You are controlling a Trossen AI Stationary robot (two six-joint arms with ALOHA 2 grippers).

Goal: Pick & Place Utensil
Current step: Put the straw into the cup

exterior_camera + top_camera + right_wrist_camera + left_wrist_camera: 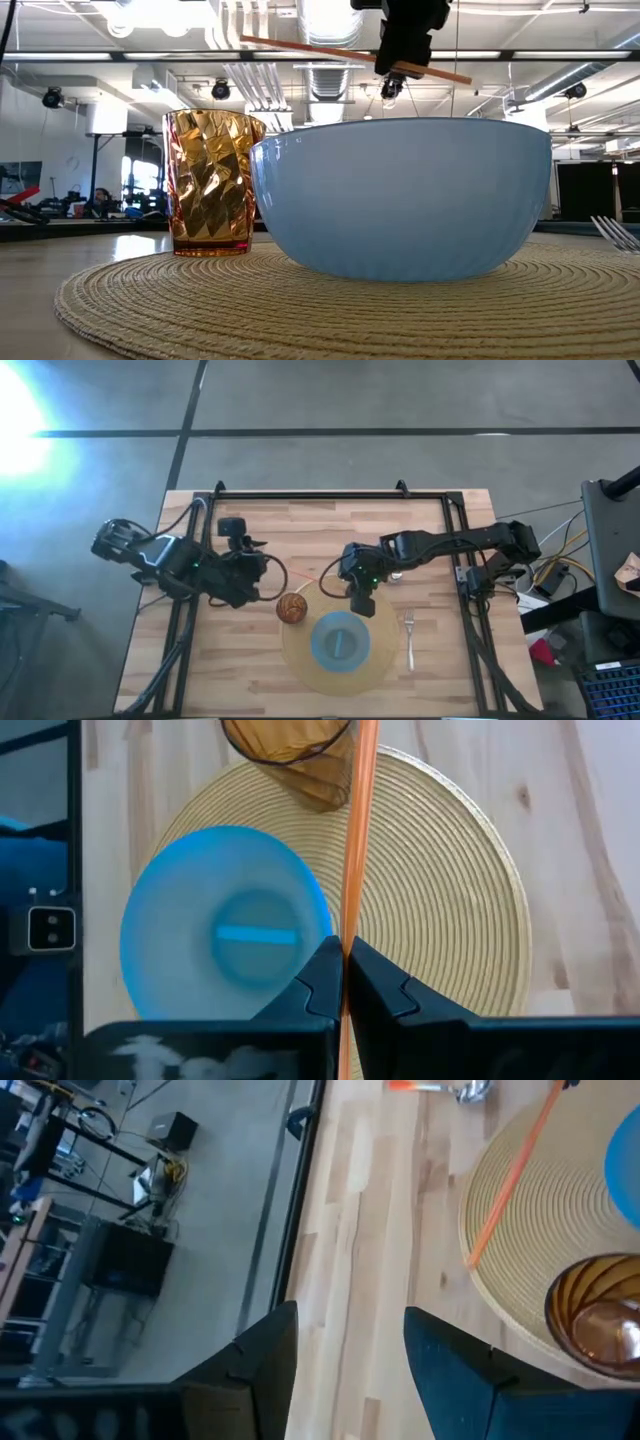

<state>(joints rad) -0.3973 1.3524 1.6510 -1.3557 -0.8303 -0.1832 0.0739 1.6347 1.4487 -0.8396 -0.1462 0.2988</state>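
My right gripper (350,592) is shut on a thin orange stick (300,47) and hangs high above the far side of a blue bowl (400,195). The bowl stands on a round woven placemat (300,665). An amber cup (292,607) stands on the mat's far left rim. A fork (409,635) lies on the wood right of the mat. My left gripper (350,1370) is open and empty, high over the table just left of the cup (595,1315). My right gripper pinches the orange stick (347,935) between its two fingers (320,975), away from the stick's ends. The fingers come from above, pointing down, and lie across it. The stick is lifted clear above the bowl (225,935), tilted a little, its end toward the cup higher.
The table's black frame rails (330,495) run along the far and side edges. A small orange-and-metal object (450,1088) lies on the wood beyond the mat. Bare wood lies on the near left (200,660) and far middle of the table.
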